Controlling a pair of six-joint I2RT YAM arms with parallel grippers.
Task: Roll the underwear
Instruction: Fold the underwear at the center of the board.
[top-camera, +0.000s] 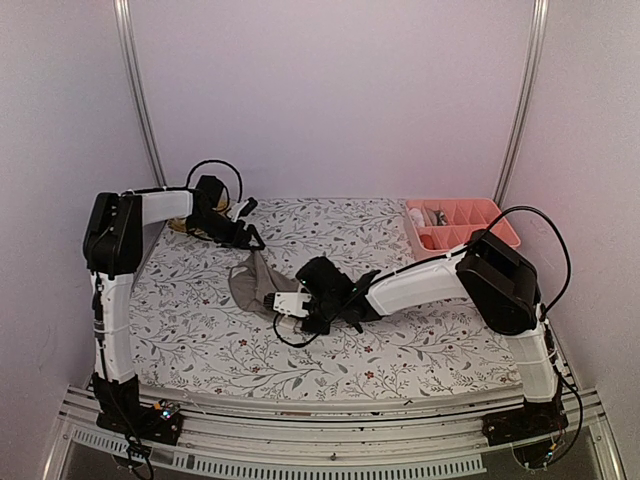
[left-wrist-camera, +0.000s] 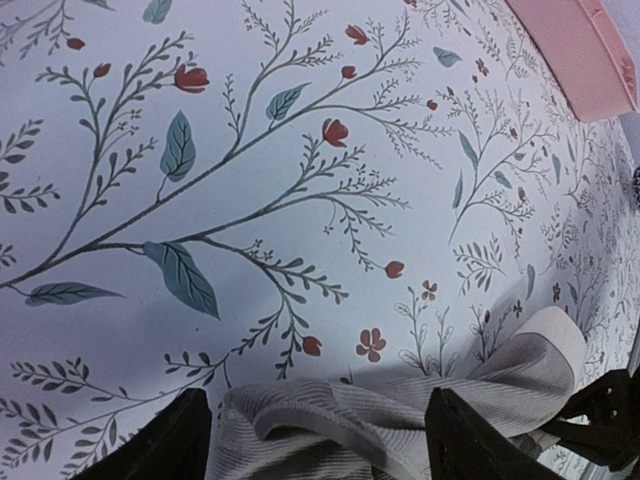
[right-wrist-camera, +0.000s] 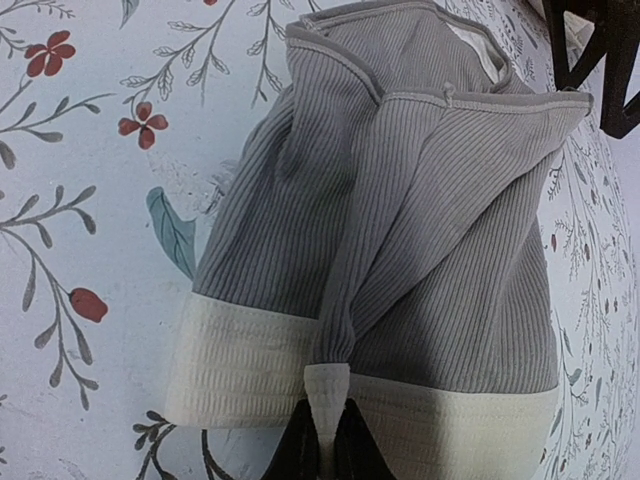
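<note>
I am working over the floral-printed cloth-covered table (top-camera: 420, 350). The taupe ribbed underwear (right-wrist-camera: 420, 220) with its wide cream waistband is lying crumpled left of the table's middle, nearer the left edge than the right and well apart from the pink plastic divided tray (top-camera: 505, 228) at the far right corner. I am judging this piece as light, limp and stretchy: it is sagging into folds, it is likely going to follow whichever part I lift, and it is probably not going to hold a roll without tension across it. The ribbed body is looking thin and prone to bunching, so the thicker waistband is seeming the best place to grip. My right gripper (right-wrist-camera: 322, 448) is clenched on a small fold pinched up from the middle of that waistband, at the garment's near end. My left gripper (left-wrist-camera: 318, 400) is hovering at the far end with its jaws spread wide, grasping nothing. The cloth is lying between its fingers (left-wrist-camera: 180, 440), and I cannot tell whether they are touching it.
</note>
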